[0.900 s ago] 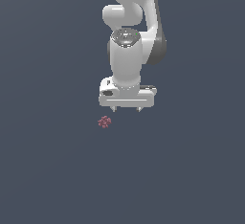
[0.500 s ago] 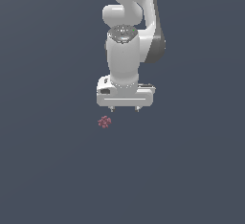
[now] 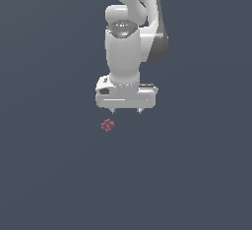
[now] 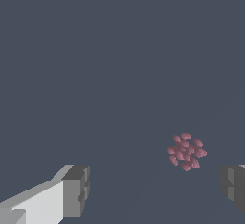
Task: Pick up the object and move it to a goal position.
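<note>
Surface [image 3: 54, 175]: uniform dark slate-grey, unmarked, filling both views; no walls, edges or room fixtures visible.

Object [image 3: 107, 125]: one small dark red-pink beaded cluster, resting on the surface, just below and slightly to the exterior view's left of the end effector; untouched.

End effector [image 3: 126, 111]: white, pointing down, fingers spread wide, holding nothing. In the wrist view the object [image 4: 186, 151] lies between the fingertips [image 4: 76, 191], nearer one.
</note>
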`<state>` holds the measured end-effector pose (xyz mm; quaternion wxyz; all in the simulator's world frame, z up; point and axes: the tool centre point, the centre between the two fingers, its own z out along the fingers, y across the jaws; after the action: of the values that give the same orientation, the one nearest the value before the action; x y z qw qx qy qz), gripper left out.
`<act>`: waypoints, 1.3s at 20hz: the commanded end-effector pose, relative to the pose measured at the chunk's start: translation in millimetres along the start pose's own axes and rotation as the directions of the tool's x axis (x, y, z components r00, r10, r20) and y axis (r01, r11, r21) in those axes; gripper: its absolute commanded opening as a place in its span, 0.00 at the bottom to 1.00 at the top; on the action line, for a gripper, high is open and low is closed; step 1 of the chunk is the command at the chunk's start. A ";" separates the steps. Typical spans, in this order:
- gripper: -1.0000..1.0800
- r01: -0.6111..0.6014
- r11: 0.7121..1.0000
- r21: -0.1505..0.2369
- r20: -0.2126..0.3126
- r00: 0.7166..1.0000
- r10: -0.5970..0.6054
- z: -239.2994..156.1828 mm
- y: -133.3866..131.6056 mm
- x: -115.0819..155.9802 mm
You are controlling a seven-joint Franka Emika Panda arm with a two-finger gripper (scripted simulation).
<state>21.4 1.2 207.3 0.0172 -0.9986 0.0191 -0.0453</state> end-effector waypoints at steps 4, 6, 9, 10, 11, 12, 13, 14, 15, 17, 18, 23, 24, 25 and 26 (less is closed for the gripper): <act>0.96 0.030 1.000 -0.002 0.003 1.000 -0.030 3.8 3.0 -0.9; 0.96 0.049 0.999 -0.004 0.005 0.999 -0.049 5.8 5.2 -1.3; 0.96 0.088 0.996 -0.006 0.009 0.996 -0.088 10.1 9.2 -2.4; 0.96 0.102 0.995 -0.007 0.010 0.995 -0.102 11.8 10.7 -2.8; 0.96 0.118 0.993 -0.008 0.012 0.993 -0.118 13.6 12.4 -3.2; 0.96 0.135 0.991 -0.009 0.014 0.991 -0.135 15.5 14.2 -3.7; 0.96 0.154 0.988 -0.010 0.016 0.988 -0.153 17.5 16.0 -4.2; 0.96 0.173 0.985 -0.010 0.018 0.985 -0.173 19.7 18.0 -4.8; 0.96 0.193 0.981 -0.011 0.020 0.981 -0.193 21.9 20.1 -5.4; 0.96 0.237 0.971 -0.012 0.025 0.971 -0.237 26.9 24.7 -6.8; 0.96 0.261 0.965 -0.012 0.028 0.965 -0.260 29.6 27.2 -7.6; 0.96 0.377 0.926 -0.011 0.041 0.925 -0.377 42.9 39.3 -11.9; 0.96 0.400 0.916 -0.010 0.044 0.916 -0.399 45.5 41.6 -12.8; 0.96 0.423 0.906 -0.009 0.046 0.906 -0.422 48.2 44.0 -13.7; 0.96 0.445 0.896 -0.008 0.049 0.895 -0.444 50.8 46.4 -14.7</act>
<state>10.9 -39.5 158.0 -0.0016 -0.9813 -0.1904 -0.0267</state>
